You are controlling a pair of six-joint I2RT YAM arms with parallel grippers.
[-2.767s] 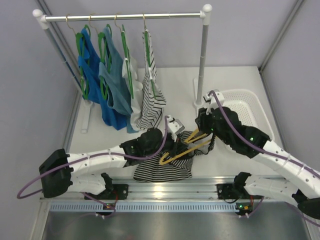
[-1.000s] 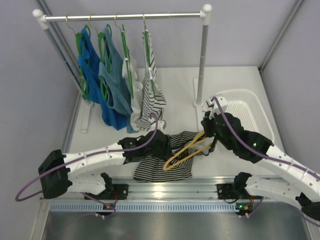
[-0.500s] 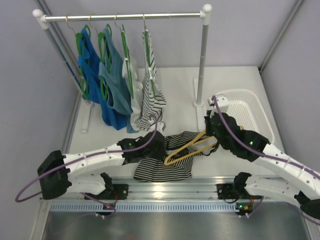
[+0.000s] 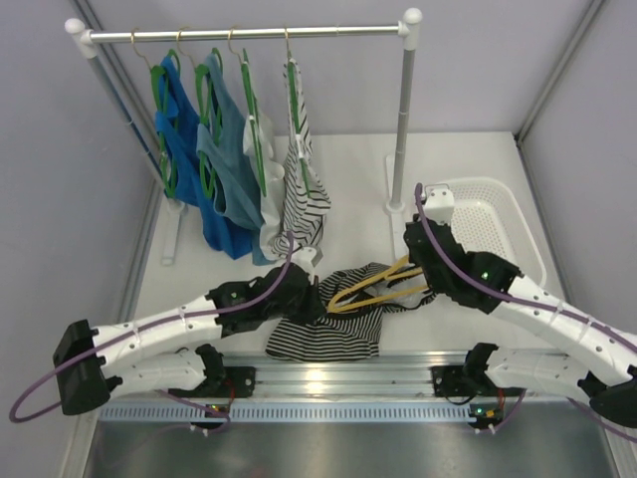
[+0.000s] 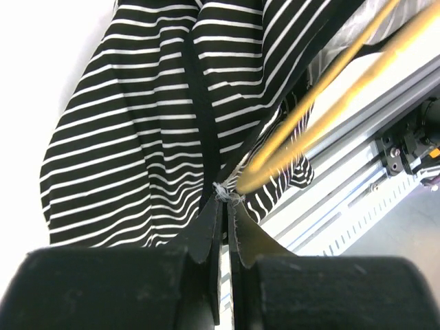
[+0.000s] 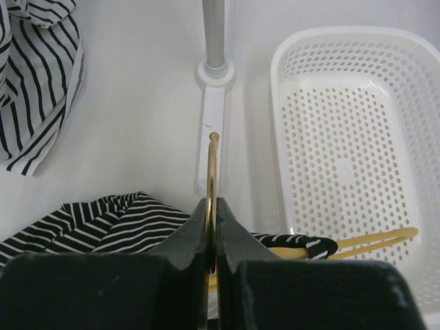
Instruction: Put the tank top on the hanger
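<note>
Top view: the tank top (image 4: 323, 337) lies at the worktop's (image 4: 448, 169) near edge, with the left gripper (image 4: 304, 287) drawn back. Left wrist: its fingers (image 5: 203, 230), spread a second ago, now pinch the top's edging beside the hanger (image 5: 309, 113). Right wrist: the right gripper (image 6: 212, 206) clamps the hook (image 6: 212, 158), and one end of the hanger is already through a strap.

A robotics lab cell is showing here: grey panels (image 4: 40, 199) are enclosing a white desk (image 4: 348, 169), and a left arm (image 4: 169, 324) and right arm (image 4: 542, 304) are sitting bolted to an aluminium rail (image 4: 338, 378).
</note>
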